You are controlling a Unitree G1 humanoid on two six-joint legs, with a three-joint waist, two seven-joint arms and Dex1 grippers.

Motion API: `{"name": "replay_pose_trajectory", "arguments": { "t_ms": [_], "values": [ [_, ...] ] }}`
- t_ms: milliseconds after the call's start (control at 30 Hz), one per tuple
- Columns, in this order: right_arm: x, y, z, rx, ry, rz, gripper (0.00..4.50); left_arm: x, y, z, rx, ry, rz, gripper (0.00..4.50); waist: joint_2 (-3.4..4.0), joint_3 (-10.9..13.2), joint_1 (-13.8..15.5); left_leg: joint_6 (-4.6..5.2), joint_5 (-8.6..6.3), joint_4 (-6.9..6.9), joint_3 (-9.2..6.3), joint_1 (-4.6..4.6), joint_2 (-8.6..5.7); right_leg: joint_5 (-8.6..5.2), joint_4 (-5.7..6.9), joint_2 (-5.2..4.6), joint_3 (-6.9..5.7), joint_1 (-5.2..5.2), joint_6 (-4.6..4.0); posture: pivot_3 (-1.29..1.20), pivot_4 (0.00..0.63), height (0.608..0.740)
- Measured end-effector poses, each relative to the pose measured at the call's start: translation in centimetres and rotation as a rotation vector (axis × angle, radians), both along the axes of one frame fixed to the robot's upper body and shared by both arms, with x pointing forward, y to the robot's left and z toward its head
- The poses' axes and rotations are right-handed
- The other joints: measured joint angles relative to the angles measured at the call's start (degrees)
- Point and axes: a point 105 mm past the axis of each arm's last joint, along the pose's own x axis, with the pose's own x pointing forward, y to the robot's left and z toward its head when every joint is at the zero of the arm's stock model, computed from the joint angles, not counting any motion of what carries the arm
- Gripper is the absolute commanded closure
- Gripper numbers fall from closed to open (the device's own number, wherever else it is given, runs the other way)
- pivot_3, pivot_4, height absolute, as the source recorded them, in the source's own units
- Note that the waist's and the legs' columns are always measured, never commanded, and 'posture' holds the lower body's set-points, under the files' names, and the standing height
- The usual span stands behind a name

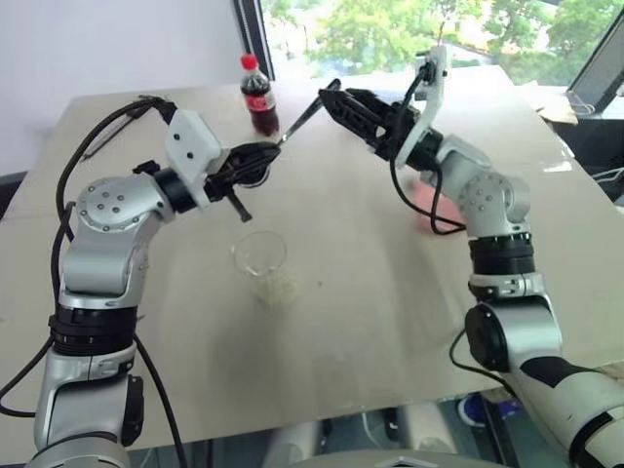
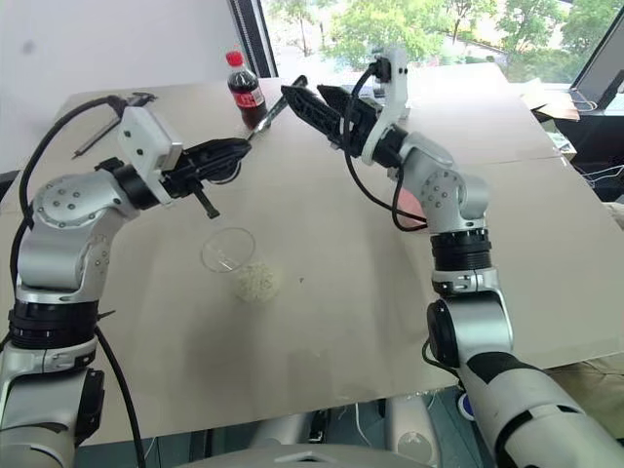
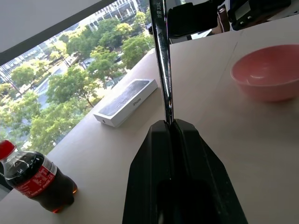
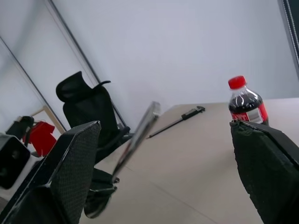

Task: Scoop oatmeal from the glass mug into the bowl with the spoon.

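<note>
Spoon (image 1: 304, 117), held aloft by its bowl end in the left gripper (image 1: 261, 156), whose fingers are pressed together on it; the long handle slants up and away toward the right gripper (image 1: 336, 101). That gripper is spread wide, one finger on either side of the handle tip, apparently not touching it. A handover seems to be the step in hand, the right gripper needing only to close across the handle's axis. Glass mug (image 1: 261, 259), holding oatmeal (image 1: 276, 286), stands on the table (image 1: 341, 322) below the left gripper; the bowl (image 3: 268, 72) sits behind the right arm.
</note>
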Motion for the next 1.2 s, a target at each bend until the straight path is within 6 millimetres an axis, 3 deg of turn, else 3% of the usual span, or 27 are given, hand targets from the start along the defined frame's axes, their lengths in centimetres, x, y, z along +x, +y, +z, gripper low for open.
{"name": "replay_pose_trajectory", "arguments": {
  "t_ms": [433,967,1067,1200],
  "values": [
    [-2.2,1.3,0.5,-0.006,-0.019,0.149,0.00,-0.2,-0.9,-0.4,0.036,0.021,-0.055,4.49,0.00,0.0,0.0,0.00,0.00,0.01,0.00,-0.01,0.00,0.00,0.01,-0.01,0.01,-0.01,0.00,0.00,0.150,0.740],
    [-2.7,1.4,-0.4,-0.074,-0.017,0.191,0.00,-0.2,-1.2,-0.7,0.061,0.033,-0.075,4.49,0.00,0.0,0.0,0.00,0.00,0.03,0.01,-0.02,-0.01,0.00,0.03,-0.02,0.02,-0.04,0.00,0.00,0.150,0.740],
    [-2.9,1.4,-0.2,-0.076,-0.027,0.198,0.83,-0.2,-1.2,-0.7,0.066,0.032,-0.072,4.50,0.00,0.0,-0.1,0.00,0.00,0.03,0.01,-0.02,-0.01,0.00,0.05,-0.01,0.02,-0.05,0.00,0.00,0.150,0.740],
    [-3.0,1.4,-0.2,-0.077,-0.031,0.198,2.85,-0.2,-1.2,-0.8,0.068,0.033,-0.076,4.50,0.00,0.0,0.0,0.00,0.00,0.04,0.02,-0.02,-0.01,0.00,0.06,-0.02,0.02,-0.05,0.00,0.00,0.150,0.740]
  ]
}}
